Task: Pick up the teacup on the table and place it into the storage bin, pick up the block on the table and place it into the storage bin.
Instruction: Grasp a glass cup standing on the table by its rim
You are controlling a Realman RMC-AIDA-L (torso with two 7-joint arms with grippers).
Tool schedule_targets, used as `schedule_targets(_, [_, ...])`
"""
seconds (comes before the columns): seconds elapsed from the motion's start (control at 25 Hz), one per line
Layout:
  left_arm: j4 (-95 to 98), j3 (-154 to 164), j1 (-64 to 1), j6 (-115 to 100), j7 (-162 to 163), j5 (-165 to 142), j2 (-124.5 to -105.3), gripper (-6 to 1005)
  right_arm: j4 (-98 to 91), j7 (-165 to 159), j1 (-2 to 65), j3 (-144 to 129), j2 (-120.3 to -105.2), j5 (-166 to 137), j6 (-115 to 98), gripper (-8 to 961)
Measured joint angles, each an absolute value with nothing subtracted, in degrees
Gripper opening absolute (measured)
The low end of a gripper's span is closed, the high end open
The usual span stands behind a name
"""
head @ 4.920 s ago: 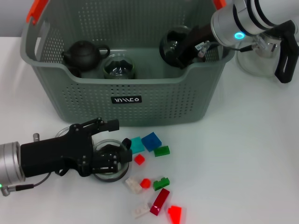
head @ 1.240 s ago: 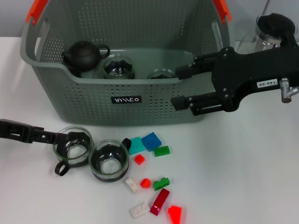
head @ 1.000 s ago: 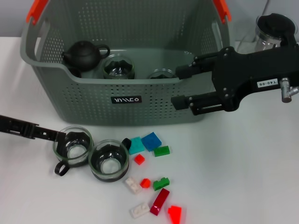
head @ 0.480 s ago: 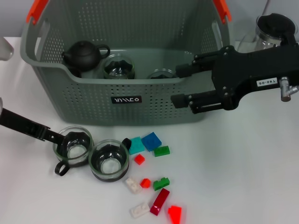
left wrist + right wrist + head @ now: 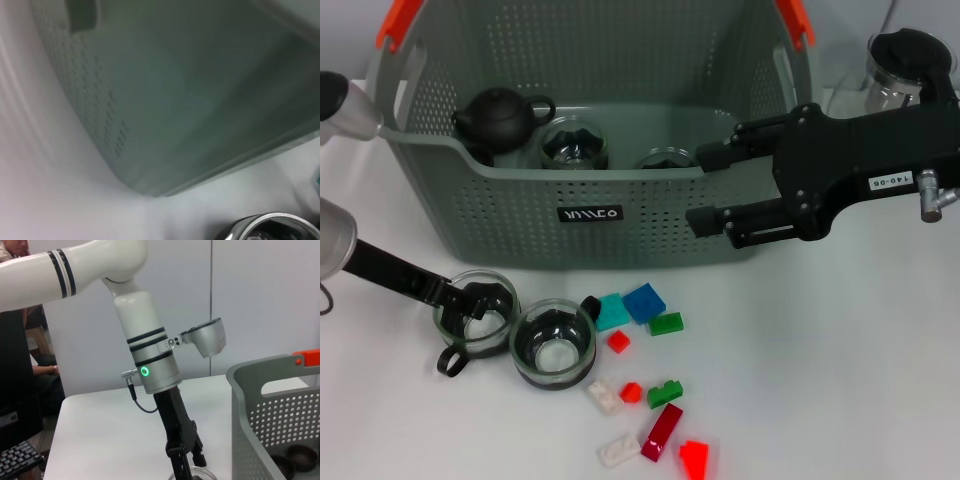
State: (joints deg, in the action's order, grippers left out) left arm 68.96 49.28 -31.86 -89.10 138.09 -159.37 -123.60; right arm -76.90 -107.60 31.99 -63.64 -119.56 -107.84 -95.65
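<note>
Two cups (image 5: 475, 322) were left on table (image 5: 840, 380) by bin (image 5: 590, 215) | blocks (image 5: 642, 302) all out | L gripper (image 5: 470, 301) fingers at 1st cup's rim, grip: can't tell | R gripper (image 5: 710, 188) wide, empty, at bin's front corner | bin held pot (image 5: 500, 115) + some cups

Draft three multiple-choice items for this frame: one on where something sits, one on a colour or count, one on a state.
1. Where is the black teapot?
A. inside the storage bin
B. on the table beside the blocks
C. held by the right tool

2. How many glass teacups stand on the table in front of the bin?
A. none
B. two
C. four

3. What is the left tool doing?
A. hanging above the bin
B. reaching into the left teacup
C. lifting a block

Answers: 1 A, the teapot shows behind the bin's front wall; 2 B, the left teacup and its neighbour stand together; 3 B, its tip sits at that cup's rim.
</note>
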Motion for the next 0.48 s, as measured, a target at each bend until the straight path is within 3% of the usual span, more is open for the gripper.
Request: schedule_targets(0.48, [68.3,50.3,-31.8,-88.1,138.1,-160.2,-123.93,934,-76.9,-107.6,32.2,-63.5,-119.43,-107.8,-95.5,716])
